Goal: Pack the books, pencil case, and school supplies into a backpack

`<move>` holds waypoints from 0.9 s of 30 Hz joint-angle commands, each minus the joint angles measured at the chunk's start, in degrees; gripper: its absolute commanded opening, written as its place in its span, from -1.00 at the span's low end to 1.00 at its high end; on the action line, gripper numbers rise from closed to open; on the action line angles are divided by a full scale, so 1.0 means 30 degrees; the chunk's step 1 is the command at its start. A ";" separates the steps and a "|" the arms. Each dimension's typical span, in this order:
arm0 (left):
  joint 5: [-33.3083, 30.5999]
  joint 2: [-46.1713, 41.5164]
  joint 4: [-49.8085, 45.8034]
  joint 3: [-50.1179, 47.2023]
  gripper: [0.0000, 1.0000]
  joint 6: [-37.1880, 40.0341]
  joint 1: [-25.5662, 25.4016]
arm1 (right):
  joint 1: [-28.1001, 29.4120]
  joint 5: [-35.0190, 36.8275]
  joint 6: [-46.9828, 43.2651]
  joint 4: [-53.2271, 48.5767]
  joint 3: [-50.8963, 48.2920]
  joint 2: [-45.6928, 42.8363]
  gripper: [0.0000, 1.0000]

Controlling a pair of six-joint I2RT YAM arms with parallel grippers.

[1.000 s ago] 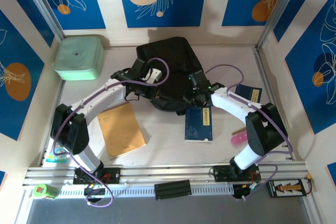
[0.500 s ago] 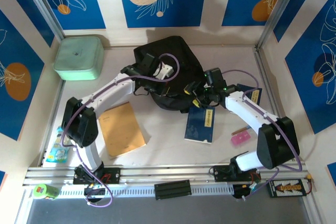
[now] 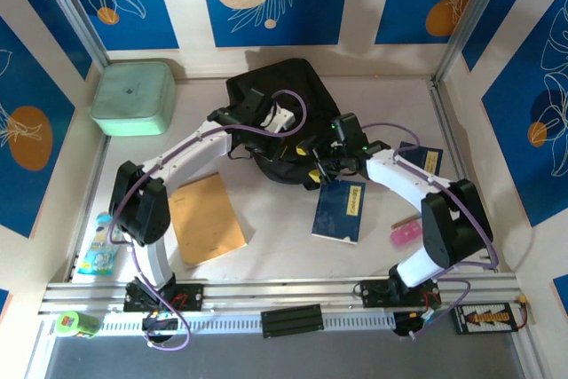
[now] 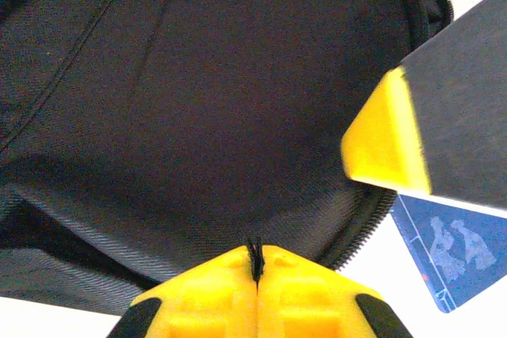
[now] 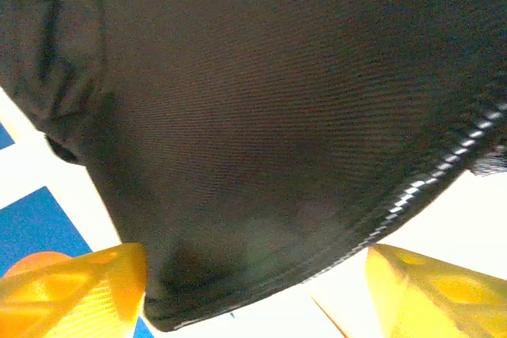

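Backpack [image 3: 297,77] lay at the far middle of the table [image 3: 275,246], between the two arms, its near rim just beyond one dark blue book [image 3: 338,210].

Look: black woven cloth, slumped and creased, rounded outline. A line of zipper teeth ran along the lower edge in the right wrist view.

Handling (judgement): light, soft, no stiffness of its own. A flat panel would cave in or slide under a push. Best hold is a pinch at the zipper rim or a seam, where the cloth is doubled. The weave should give fair friction. Not fragile.

left pincer [image 4: 255,263]: yellow fingers pressed together, a tuft of black cloth or thread nipped between them at the bag's rim.

right pincer [image 5: 253,255]: fingers spread wide, holding nothing. The bag's edge sat in front of the gap; contact could not be told.

A second book [image 3: 420,157] lay to the right, partly under the right arm.
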 commanded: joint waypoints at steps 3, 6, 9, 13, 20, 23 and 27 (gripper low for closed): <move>0.0032 -0.0154 -0.0343 0.0400 -1.00 0.0565 -0.0108 | -0.0374 0.1502 0.1444 0.0607 -0.1908 -0.2954 0.46; 0.0639 -0.0342 -0.0107 0.0297 -1.00 0.0586 -0.0121 | -0.0442 0.0944 0.1832 0.0748 -0.1824 -0.2686 0.53; 0.0813 -0.0555 0.0340 0.0087 -1.00 0.0426 -0.0126 | -0.0094 -0.0811 0.1880 0.0771 -0.0594 -0.0853 0.54; 0.0472 -0.0589 0.0391 -0.0012 -1.00 0.0424 -0.0081 | 0.0529 -0.1244 0.1821 0.0887 0.0454 0.0978 0.49; -0.1489 -0.0727 0.0048 -0.0144 -1.00 0.0986 -0.0064 | 0.0506 0.0537 0.0578 -0.0608 0.0615 0.1619 -0.34; -0.3505 -0.0793 -0.0221 -0.0202 -1.00 0.1270 0.0144 | 0.0496 0.1471 -0.0062 -0.1239 0.0098 0.1077 -0.56; -0.6343 -0.0592 -0.0379 0.0094 -1.00 0.1245 0.0402 | 0.0582 0.2209 -0.0687 -0.1962 -0.0368 0.0514 -0.63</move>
